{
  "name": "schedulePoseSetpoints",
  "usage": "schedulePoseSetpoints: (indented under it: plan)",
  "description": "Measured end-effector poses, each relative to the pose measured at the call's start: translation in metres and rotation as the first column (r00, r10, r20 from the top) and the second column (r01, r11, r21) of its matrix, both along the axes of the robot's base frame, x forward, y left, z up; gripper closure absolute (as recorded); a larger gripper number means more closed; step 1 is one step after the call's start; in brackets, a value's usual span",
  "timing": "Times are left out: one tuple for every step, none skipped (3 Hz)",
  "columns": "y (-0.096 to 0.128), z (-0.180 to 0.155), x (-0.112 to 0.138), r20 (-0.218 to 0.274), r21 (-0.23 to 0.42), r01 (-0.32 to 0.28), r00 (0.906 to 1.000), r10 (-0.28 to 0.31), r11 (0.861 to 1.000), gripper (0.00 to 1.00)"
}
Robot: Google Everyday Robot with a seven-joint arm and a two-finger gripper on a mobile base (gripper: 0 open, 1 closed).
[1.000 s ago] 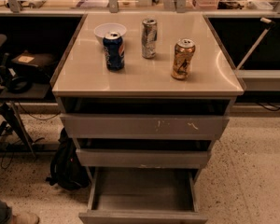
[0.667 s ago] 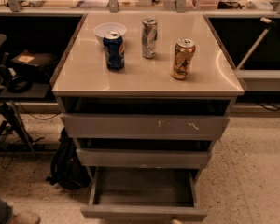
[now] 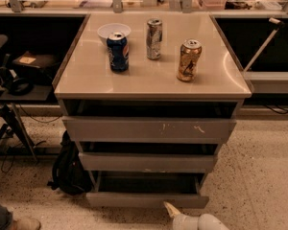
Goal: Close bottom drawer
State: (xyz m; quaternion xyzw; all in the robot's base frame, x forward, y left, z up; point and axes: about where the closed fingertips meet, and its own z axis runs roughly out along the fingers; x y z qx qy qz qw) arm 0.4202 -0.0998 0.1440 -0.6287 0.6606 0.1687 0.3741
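Gripper (image 3: 173, 210) sits low before partly open bottom drawer (image 3: 134, 199).

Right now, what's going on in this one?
The robot's gripper is low at the bottom edge of the view, right at the front of the bottom drawer, apparently pushing it shut. The drawer is further in than a second ago but still sticks out past the two above it. Three cans and a white bowl stand on the cabinet top.

Speckled terrazzo floor (image 3: 264, 176) under warm light; a black backpack (image 3: 69, 169) rests beside the bench (image 3: 153, 78), with a cluttered counter (image 3: 86, 4) behind. The pincer (image 3: 173, 210) sits at the bottom edge.
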Motion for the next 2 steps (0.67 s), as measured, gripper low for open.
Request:
schedulePoseSetpoints:
  plan:
    - [0.021,0.025,0.032,0.043,-0.010,0.007,0.9991,-0.006,1.000,0.00]
    - [0.060,0.038,0.076,0.054,-0.051,0.006,0.9985,-0.003,0.999,0.00]
